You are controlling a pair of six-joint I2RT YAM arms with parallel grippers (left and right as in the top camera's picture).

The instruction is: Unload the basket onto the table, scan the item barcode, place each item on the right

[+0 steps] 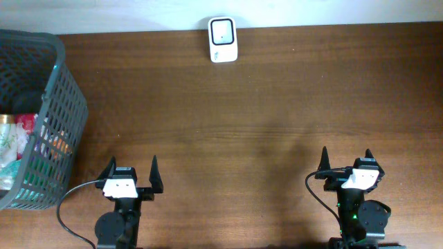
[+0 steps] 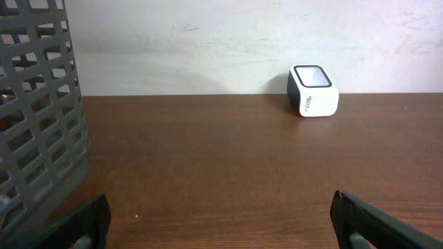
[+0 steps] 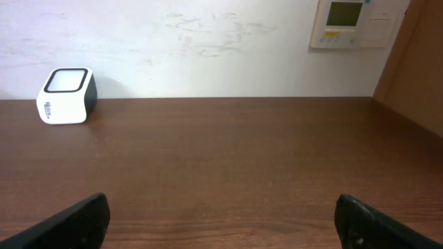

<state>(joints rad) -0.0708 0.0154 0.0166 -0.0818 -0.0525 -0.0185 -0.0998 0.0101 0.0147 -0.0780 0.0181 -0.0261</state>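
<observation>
On the table (image 1: pixel 263 104), one scanner (image 1: pixel 223 39), one basket (image 1: pixel 68 104), left gripper (image 1: pixel 132 163) and right gripper (image 1: pixel 346 153) wide open, empty.

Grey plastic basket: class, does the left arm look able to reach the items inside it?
Probably yes: the open left gripper sits right beside the grey slatted plastic basket, whose top is uncovered.

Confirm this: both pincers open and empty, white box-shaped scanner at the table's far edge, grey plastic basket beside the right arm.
One error: the overhead view shows the grey plastic basket beside the left pincer, not the right arm. That and the right pincer are open and empty; the white box-shaped scanner sits at the far edge of the brown wooden table.
</observation>
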